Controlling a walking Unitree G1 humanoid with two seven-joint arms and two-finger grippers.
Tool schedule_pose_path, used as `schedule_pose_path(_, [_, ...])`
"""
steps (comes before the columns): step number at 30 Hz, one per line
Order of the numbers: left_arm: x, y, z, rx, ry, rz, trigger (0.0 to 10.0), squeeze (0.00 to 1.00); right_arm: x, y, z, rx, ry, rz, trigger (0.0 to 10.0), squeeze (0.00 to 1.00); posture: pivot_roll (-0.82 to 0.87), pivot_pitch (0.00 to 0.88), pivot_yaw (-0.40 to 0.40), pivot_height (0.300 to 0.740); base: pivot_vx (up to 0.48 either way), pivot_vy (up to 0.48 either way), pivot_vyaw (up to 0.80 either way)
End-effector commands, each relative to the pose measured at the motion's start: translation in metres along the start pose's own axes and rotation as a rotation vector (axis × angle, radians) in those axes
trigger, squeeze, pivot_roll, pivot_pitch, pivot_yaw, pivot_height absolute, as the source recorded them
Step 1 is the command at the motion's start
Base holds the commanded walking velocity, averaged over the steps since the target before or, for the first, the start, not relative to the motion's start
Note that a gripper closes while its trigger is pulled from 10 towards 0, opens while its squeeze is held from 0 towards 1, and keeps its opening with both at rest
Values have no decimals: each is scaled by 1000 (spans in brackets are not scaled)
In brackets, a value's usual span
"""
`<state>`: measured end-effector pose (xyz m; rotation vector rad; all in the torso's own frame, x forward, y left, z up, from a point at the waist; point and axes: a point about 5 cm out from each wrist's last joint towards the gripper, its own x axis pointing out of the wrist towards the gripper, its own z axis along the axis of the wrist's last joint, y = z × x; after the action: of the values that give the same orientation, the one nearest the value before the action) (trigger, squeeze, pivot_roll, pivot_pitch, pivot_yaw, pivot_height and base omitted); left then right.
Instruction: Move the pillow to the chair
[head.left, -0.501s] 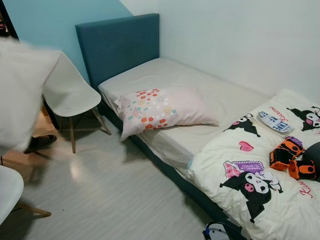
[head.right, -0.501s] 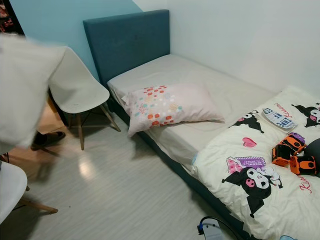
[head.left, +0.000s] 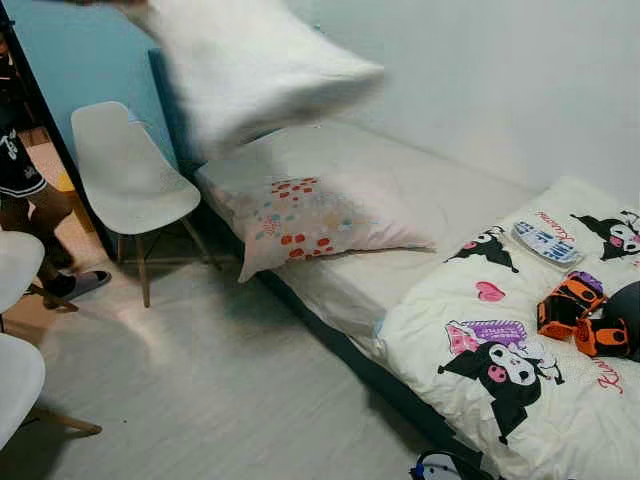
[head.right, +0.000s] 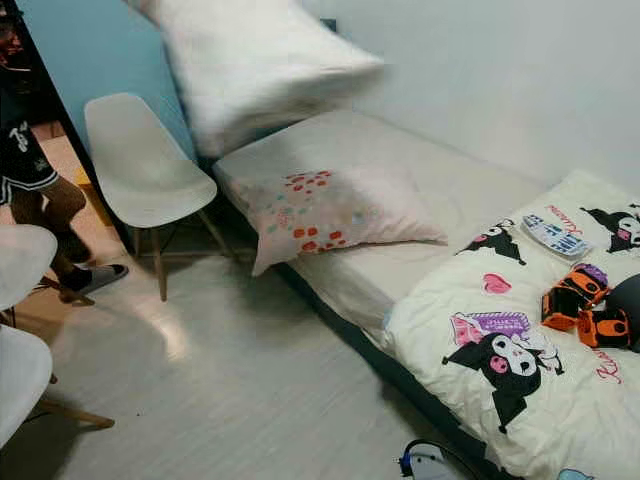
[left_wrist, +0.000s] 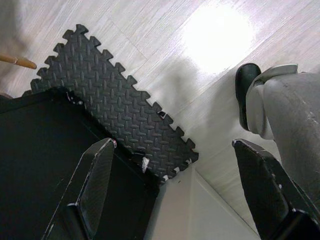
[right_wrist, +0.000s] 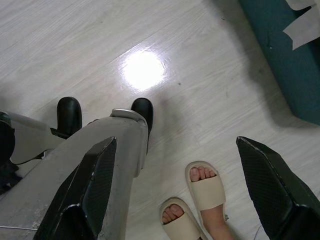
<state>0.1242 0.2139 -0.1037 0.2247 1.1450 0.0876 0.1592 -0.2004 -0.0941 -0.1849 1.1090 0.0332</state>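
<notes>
While both arms hung idle toward the floor, a plain white pillow (head.left: 250, 75) blurred through the air above the head of the bed (head.left: 400, 190) — its far end ran off the top of the frame, so what carried it could not be told. A second, spotted pillow (head.left: 320, 215) lay flat on the bare mattress, its corner jutting over the bed's edge, just beside the nearest chair (head.left: 125, 175). That chair stood empty against the blue wall, with a person's legs (head.left: 30, 215) close behind it and two more white chairs at the left. The left gripper (left_wrist: 170, 195) pointed down over a black foam mat (left_wrist: 125, 120), fingers spread wide with nothing between them; the right gripper (right_wrist: 175, 195) was equally wide open and empty, over pale flooring where a bystander's sandalled feet (right_wrist: 197, 200) stood near the robot's own leg. The task looked unstarted. The main risk was confusion over which pillow to take, since the airborne one might land anywhere — on the spotted one, or on the chair itself. Stepping off now could also bring the robot against the feet beside it, and reaching for the chair would crowd the person standing there.
</notes>
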Motion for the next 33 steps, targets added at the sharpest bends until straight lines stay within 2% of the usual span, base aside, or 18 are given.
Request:
schedule_pose_path(1, [0,1,-2,8,7,0,10000,0,0,1,-3,12,9,5,10000,0,-131,36,7,740,0,0,0])
schedule_pose_path(20, [0,0,-1,22,2,-3,10000,0,1,17,4,-5,2,23,10000,0,-132,24,6,740,0,0,0])
schedule_pose_path(33, [0,0,-1,19,2,-1,10000,0,1,16,1,-10,5,22,10000,0,-132,19,5,740,0,0,0])
